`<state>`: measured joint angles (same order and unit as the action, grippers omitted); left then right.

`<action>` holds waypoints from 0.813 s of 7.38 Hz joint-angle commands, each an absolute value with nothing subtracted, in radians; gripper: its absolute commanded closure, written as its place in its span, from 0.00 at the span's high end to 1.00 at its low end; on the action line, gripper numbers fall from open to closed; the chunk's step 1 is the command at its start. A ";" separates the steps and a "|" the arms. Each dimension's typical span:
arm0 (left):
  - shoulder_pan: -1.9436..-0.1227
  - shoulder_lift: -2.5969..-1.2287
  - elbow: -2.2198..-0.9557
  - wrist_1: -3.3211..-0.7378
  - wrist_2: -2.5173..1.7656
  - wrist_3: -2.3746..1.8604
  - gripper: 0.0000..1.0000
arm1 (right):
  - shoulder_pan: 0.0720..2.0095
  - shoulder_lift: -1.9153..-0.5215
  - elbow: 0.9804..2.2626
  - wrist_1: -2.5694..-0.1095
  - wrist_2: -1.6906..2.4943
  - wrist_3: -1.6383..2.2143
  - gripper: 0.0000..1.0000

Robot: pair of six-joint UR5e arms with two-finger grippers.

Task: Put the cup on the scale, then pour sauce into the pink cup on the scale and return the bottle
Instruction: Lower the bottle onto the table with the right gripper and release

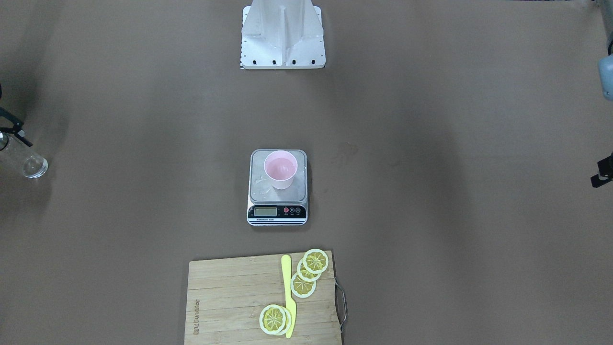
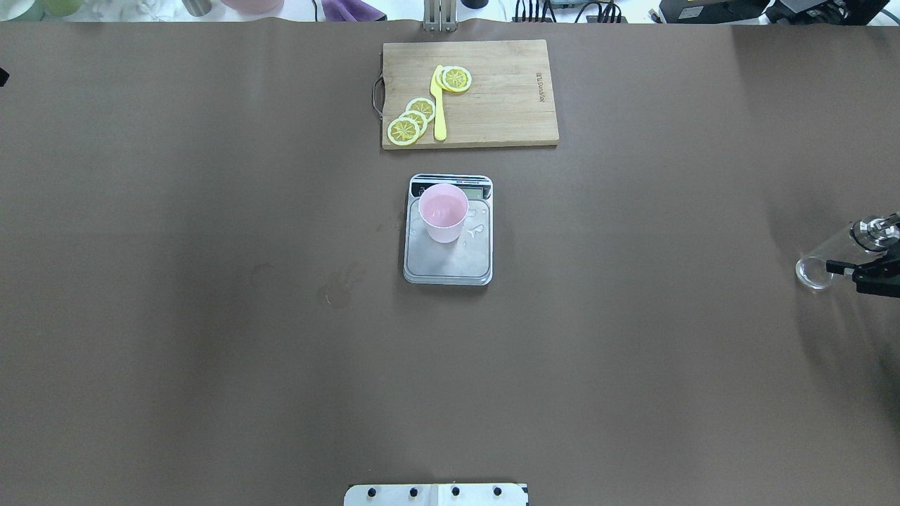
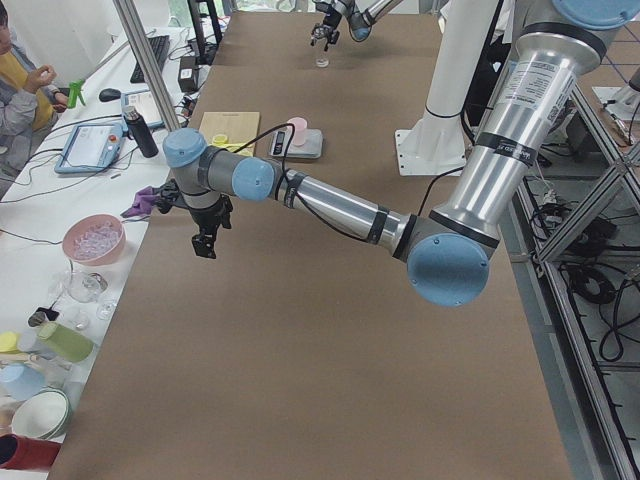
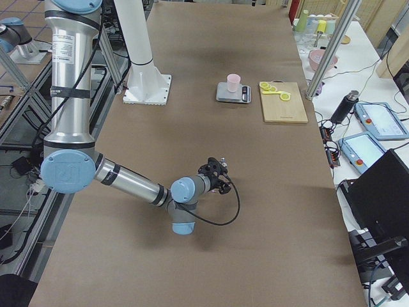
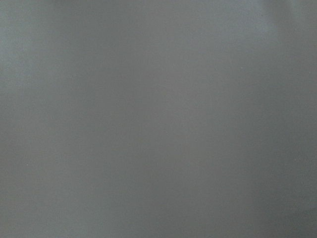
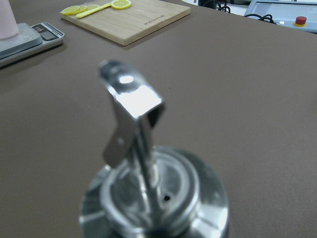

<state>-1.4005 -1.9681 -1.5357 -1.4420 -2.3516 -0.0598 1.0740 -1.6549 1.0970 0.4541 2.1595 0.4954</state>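
The pink cup [image 1: 280,168] stands upright on the scale [image 1: 258,189] at the table's middle, with clear liquid in it. It also shows in the overhead view [image 2: 443,211] on the scale [image 2: 450,266]. The clear glass bottle [image 2: 815,267] stands on the table far out on my right side, and also shows at the front view's left edge [image 1: 26,163]. My right gripper [image 2: 854,269] is open, close to the bottle's upper body. The right wrist view shows the metal pourer cap [image 6: 148,198] close up. My left gripper [image 1: 598,176] is far out on the left, above bare table; its jaws are unclear.
A wooden cutting board [image 2: 506,91] with lemon slices [image 2: 415,119] and a yellow knife [image 2: 439,105] lies beyond the scale. A few drops lie on the scale's platform [image 1: 261,183]. The robot's white base [image 1: 282,43] is at the table's near edge. Clutter lies past the far edge.
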 commanded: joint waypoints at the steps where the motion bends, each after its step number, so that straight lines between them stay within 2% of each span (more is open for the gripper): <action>1: -1.401 -1.967 -1.537 -1.442 -2.352 -0.060 0.98 | 1.075 -1.713 1.097 0.539 2.197 0.499 1.00; 2: -1.401 -1.967 -1.537 -1.442 -2.352 -0.060 0.98 | 1.077 -1.736 1.095 0.554 2.226 0.499 1.00; 4: -1.401 -1.965 -1.537 -1.442 -2.352 -0.060 0.98 | 1.246 -1.763 1.050 0.531 2.349 0.492 1.00; 6: -1.402 -1.965 -1.539 -1.442 -2.352 -0.061 0.98 | 1.394 -1.761 1.019 0.375 2.387 0.486 1.00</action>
